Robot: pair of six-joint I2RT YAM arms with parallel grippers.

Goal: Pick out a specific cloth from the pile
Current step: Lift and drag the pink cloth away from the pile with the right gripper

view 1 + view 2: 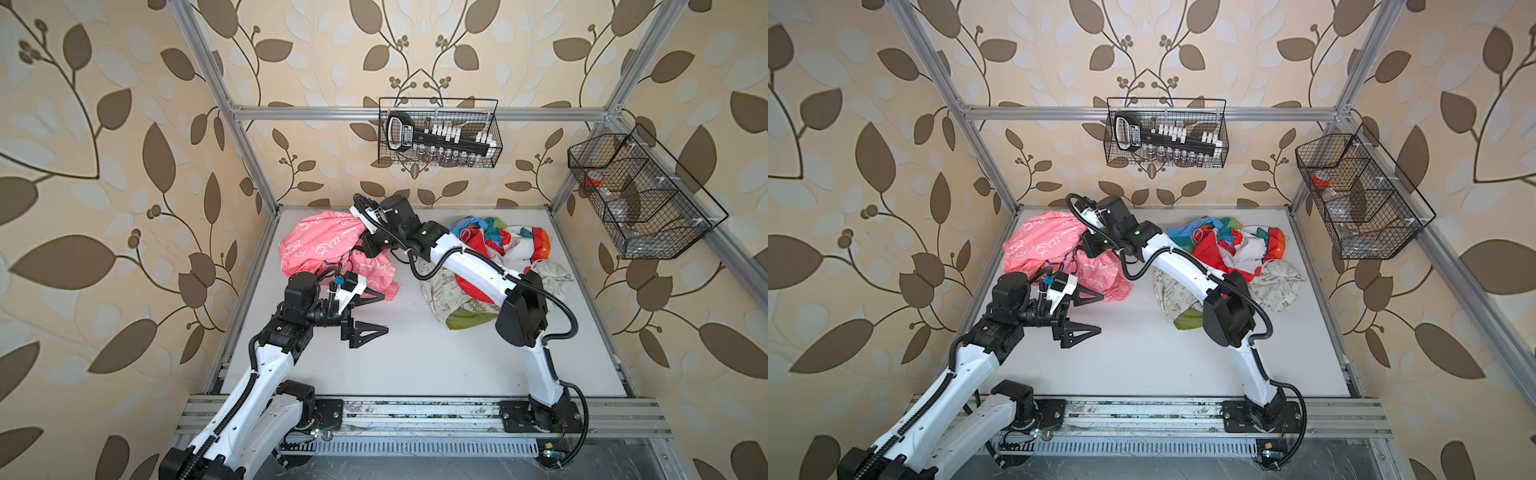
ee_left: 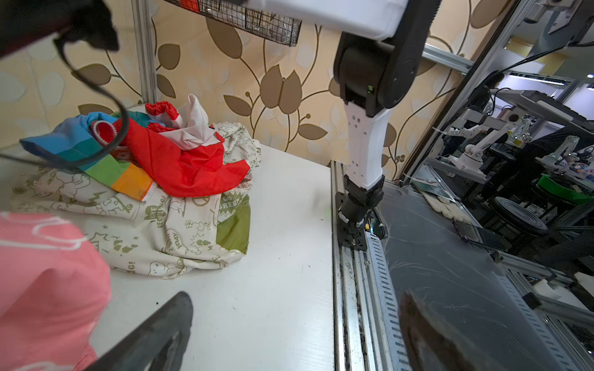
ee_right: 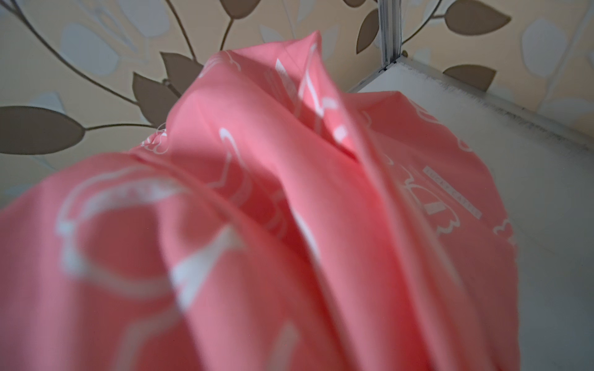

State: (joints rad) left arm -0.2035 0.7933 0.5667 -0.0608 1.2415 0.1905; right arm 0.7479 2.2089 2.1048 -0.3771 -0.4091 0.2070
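The big coral-pink cloth (image 1: 328, 245) with white outline bears already lies apart from the pile (image 1: 494, 266) — that heap of red rainbow-striped fabric and cream printed fabric with an olive-green patch sits at the far right of the white table (image 1: 415, 357), with bare table between the two. So the sorting out looks mostly done. The right gripper (image 1: 360, 244) has reached across the middle and is buried in the pink folds, jaws nearly closed (pinching the cloth, I'd judge, since its wrist camera sees only bunched pink fabric). The left gripper (image 1: 376, 313) hangs just beside the cloth's near edge, jaws spread, holding nothing. What seems left: set the cloth down and let go.
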